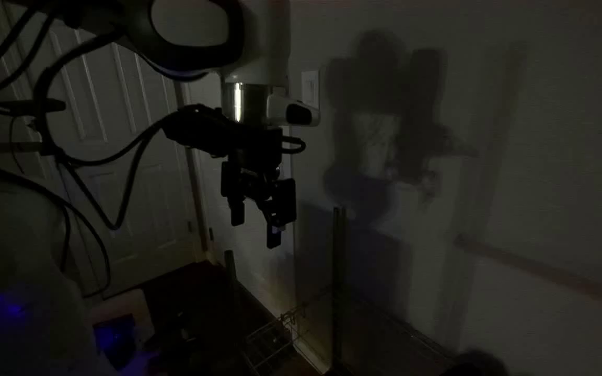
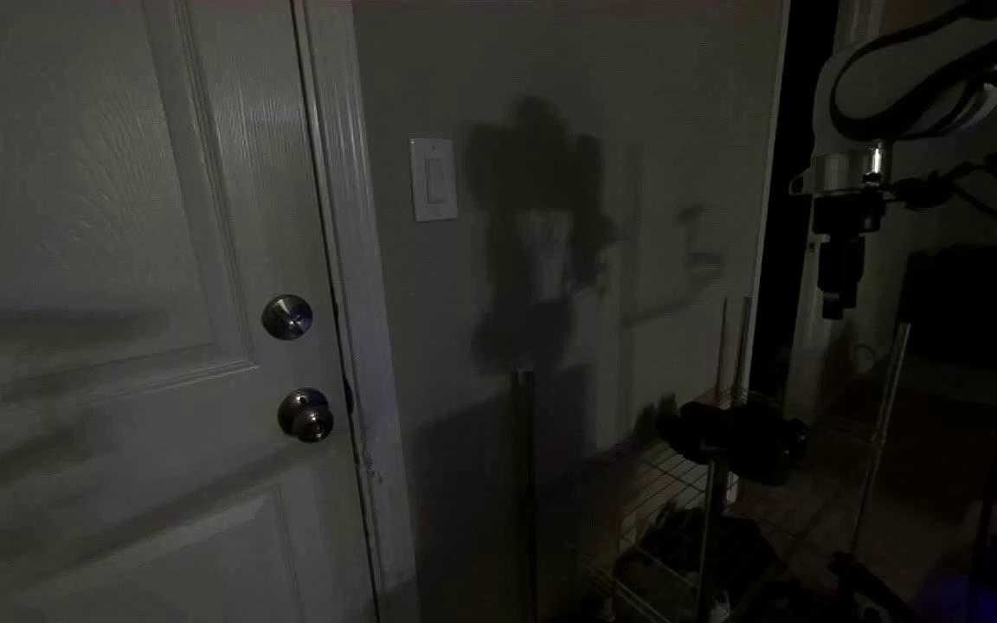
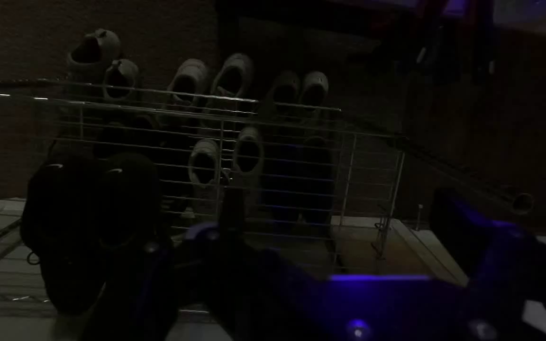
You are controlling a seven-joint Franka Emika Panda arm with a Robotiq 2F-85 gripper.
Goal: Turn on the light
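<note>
Switch (image 2: pixel 434 179): small white plate, sitting upright on the wall (image 2: pixel 680 104), higher than the edges and corners of the worktop (image 3: pixel 370 184). Showing in both exterior views. Can't tell whether it's sitting on or off.
Gripper (image 1: pixel 255 228): hanging fingers-down, jaws standing apart, gripping nothing. Hanging well apart from the switch in an exterior view; covering part of the worktop's lower edge in the wrist view.
Arm (image 1: pixel 256 57): carrying the gripper; large shadow (image 1: pixel 379 94) lying on the wall.
Door (image 2: pixel 74 173): standing beside the switch, frame (image 2: pixel 334 130) running between them. Round knob (image 2: pixel 305 415) sticking out, lock (image 2: pixel 288 317) sitting just above it.
Worktop: wire rack, metal post (image 3: pixel 472 179) rising at its upper right corner in the wrist view.
Pale shoes (image 3: pixel 237 64): lining up past the worktop's upper edge.
Black shoes (image 3: pixel 59 203): lying toward its lower left corner.
Room: sitting mostly in the dark, violet glow (image 3: pixel 377 296) falling on the gripper.
</note>
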